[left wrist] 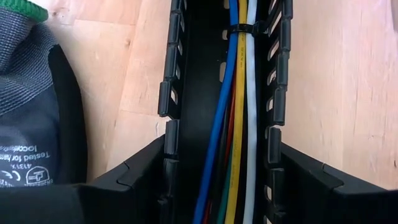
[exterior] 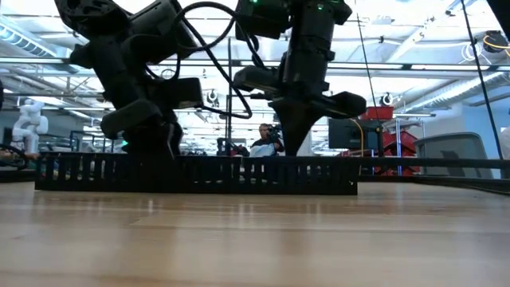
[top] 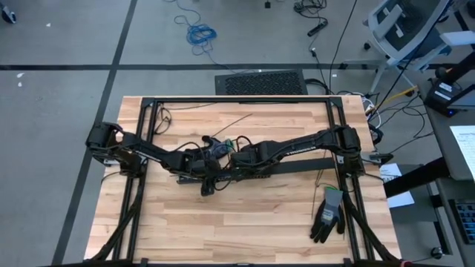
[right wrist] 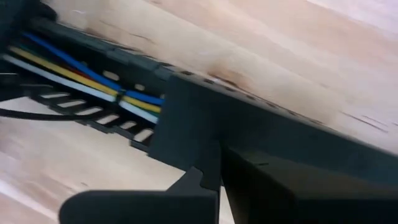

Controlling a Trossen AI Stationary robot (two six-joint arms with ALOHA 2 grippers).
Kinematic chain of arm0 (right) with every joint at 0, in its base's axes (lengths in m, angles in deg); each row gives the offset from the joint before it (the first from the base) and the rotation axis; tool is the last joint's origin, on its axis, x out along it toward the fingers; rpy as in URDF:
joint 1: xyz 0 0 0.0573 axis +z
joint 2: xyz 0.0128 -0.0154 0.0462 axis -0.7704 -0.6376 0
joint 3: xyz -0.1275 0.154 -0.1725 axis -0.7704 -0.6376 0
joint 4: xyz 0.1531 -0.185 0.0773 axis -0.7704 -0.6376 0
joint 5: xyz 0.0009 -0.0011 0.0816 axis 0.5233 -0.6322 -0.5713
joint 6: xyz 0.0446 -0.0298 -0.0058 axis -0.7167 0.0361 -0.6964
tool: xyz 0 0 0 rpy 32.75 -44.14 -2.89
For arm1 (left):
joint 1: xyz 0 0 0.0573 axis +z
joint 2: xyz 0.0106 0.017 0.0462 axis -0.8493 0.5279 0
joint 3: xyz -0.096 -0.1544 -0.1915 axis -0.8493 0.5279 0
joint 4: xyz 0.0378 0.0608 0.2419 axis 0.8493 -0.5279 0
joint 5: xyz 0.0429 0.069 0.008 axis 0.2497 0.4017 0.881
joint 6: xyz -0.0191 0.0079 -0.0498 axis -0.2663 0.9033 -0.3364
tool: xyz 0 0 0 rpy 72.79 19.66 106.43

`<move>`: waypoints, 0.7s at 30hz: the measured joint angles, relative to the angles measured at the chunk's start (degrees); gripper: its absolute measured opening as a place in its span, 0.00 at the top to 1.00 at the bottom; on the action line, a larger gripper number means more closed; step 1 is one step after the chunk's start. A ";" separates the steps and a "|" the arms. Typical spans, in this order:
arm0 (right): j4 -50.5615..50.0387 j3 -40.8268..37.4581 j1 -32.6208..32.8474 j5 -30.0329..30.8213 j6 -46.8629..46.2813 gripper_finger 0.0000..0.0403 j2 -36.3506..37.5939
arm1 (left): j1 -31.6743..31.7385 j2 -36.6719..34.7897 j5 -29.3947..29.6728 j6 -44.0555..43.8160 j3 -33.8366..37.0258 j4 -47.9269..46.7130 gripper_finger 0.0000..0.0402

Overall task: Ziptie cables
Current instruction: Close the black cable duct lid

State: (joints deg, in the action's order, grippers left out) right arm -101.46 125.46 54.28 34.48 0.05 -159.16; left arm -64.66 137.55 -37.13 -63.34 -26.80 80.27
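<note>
Readable writing is only on the grey glove [left wrist: 28, 124] in the left wrist view: "Tested for harmful" partly legible, then a number like "4131X", rest too small to make out. Same kind of glove, grey and black with a green cuff [top: 327, 215], lies on the wooden worktop [top: 245, 230] at about 4 o'clock from centre in the high view. Black slotted duct [exterior: 199, 174] runs across the worktop middle, both arms meeting over it. Left tool [top: 208, 183] sits low over the duct, just at 9 o'clock of worktop centre; its two dark fingers [left wrist: 140, 177] stand partly open, one outside each duct wall, straddling the channel, gripping the duct by its walls. The cables [left wrist: 239, 118] lie inside the duct channel, blue, yellow, white, red and green strands running lengthwise together, bunched by a black ziptie [left wrist: 241, 29] near the far end of that view. Right tool [top: 231, 157] is at the duct just beside the left one, near centre, closed; the right wrist view shows its dark fingers [right wrist: 205, 186] close over the duct's flat cover, contact not clear, with cables [right wrist: 74, 71] visible in the uncovered open top. Low view: both arms come down behind the duct wall, a person [exterior: 263, 142] with a camera far back in the room.
</note>
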 joint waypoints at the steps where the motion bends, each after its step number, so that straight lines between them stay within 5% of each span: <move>1: 0.74 0.00 0.15 0.10 0.05 1.00 -0.05 | -0.02 0.00 0.01 -0.01 0.00 -0.09 0.39; 8: 8.51 -0.02 0.22 -1.57 0.23 1.00 -0.56 | -0.04 0.00 0.39 -0.23 0.04 0.15 0.39; 21: 3.76 -0.44 0.72 3.29 3.07 1.00 4.92 | -0.35 0.15 -0.02 1.11 -0.06 1.66 0.36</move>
State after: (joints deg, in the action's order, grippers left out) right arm -97.71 125.02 55.00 37.77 3.13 -154.24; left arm -65.01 137.71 -37.15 -62.23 -26.87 81.93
